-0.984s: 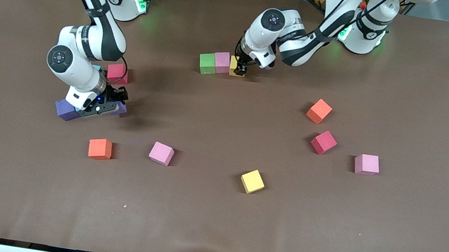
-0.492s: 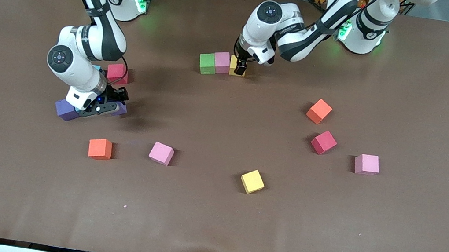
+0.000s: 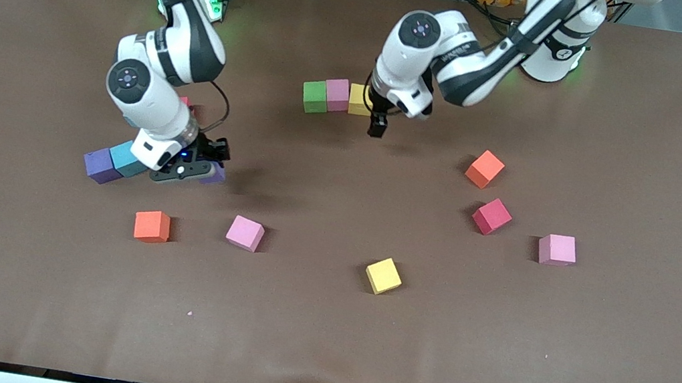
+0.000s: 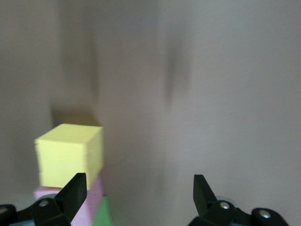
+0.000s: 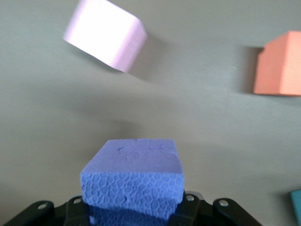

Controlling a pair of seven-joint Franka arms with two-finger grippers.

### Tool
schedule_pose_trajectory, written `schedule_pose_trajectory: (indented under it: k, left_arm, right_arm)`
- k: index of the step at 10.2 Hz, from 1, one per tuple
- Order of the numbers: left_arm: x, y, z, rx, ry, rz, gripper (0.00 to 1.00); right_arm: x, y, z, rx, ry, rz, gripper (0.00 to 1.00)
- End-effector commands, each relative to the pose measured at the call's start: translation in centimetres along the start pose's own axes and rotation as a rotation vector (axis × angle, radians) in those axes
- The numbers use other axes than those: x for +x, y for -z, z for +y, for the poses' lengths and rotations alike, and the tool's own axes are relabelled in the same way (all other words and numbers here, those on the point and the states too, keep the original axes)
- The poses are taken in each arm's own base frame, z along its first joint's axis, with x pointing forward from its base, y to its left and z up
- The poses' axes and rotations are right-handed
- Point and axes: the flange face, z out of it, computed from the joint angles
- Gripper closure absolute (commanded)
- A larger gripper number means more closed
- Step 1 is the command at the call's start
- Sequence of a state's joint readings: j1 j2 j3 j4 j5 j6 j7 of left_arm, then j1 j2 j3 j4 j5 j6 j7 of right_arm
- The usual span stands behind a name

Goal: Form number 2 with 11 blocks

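Note:
A row of three blocks lies on the table: green, pink and yellow. My left gripper hangs open and empty over the bare table just beside that yellow block. My right gripper is shut on a purple block, over the table beside a light blue cube. Loose blocks: purple, orange, pink, yellow, orange, red, pink.
A reddish cube shows only as a sliver past the right arm. The light blue cube touches the loose purple block. The right wrist view shows a pink block and an orange one ahead of the held block.
The left gripper has let go of the yellow block in the row and drawn away from it, open. The right arm has carried its purple block toward the left arm's end, uncovering the light blue cube.

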State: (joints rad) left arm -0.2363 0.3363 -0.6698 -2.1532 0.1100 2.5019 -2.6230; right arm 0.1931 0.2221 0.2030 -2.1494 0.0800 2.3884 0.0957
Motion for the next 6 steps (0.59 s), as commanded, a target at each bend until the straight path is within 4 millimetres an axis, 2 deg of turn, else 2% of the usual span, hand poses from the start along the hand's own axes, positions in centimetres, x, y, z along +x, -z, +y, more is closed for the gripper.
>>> schedule_pose_trajectory:
  k: [1, 4, 5, 6]
  left_arm:
    - [2.7, 2.9, 6.0, -0.021, -0.028, 0.024, 0.00]
    - [9.3, 6.2, 14.1, -0.026, -0.047, 0.044, 0.00]
    - [11.7, 6.8, 15.8, -0.019, -0.056, 0.054, 0.00]
    - [13.7, 7.1, 17.2, -0.019, -0.066, 0.056, 0.00]
  right_arm:
    - [0.4, 0.9, -4.9, 0.027, -0.143, -0.006, 0.65]
    - [0.0, -1.0, -14.2, 0.054, -0.314, -0.022, 0.65]
    - [0.3, -1.5, -17.9, 0.066, -0.347, -0.023, 0.65]
    - [0.3, -2.5, -20.5, 0.072, -0.391, -0.031, 0.65]
